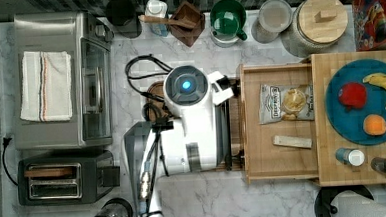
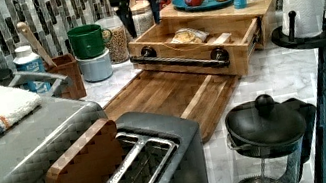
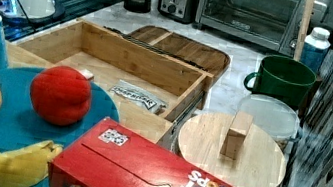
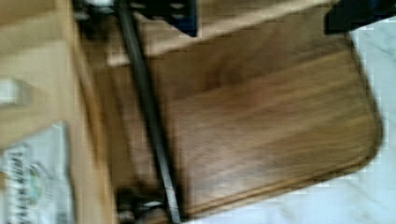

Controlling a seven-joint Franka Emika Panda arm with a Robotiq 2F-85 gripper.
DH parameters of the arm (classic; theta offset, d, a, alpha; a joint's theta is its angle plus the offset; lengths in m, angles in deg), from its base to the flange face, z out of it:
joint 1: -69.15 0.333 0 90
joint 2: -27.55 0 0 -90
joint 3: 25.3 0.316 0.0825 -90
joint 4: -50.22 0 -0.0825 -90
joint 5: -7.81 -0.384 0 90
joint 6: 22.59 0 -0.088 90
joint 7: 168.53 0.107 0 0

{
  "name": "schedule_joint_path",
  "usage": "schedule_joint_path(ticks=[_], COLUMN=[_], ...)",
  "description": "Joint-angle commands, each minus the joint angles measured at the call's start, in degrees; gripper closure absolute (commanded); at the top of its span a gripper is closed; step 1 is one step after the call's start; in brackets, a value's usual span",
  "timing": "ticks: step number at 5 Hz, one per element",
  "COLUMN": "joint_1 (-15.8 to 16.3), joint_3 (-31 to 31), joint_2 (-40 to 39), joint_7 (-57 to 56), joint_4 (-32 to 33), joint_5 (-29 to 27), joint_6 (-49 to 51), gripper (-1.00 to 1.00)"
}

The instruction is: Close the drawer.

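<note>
Top view shows the drawer (image 1: 281, 156) pulled out, the arm above its handle (image 2: 180, 61); the tool is mostly open. Next, it should push the front inward.

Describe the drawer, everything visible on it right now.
The drawer is a shallow light-wood box with raised rims, pulled well out from under the butcher-block top. A long thin black bar handle runs along its front on two round mounts. Inside lie a snack bag and a small pale wooden block. Its front overhangs the darker wooden tray on the marble counter.
</note>
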Motion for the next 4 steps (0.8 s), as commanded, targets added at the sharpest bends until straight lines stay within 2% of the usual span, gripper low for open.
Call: schedule_joint_path(ticks=[1, 4], joint_1=[-0.65, -2.42], joint_3=[0.15, -2.82], joint_2=[-3.43, -7.94], joint_7=[-14.69, -21.99], joint_4=[8.59, 9.71], joint_5=[-0.54, 4.0], joint_6=[-11.4, -15.3], gripper=[1.0, 1.0])
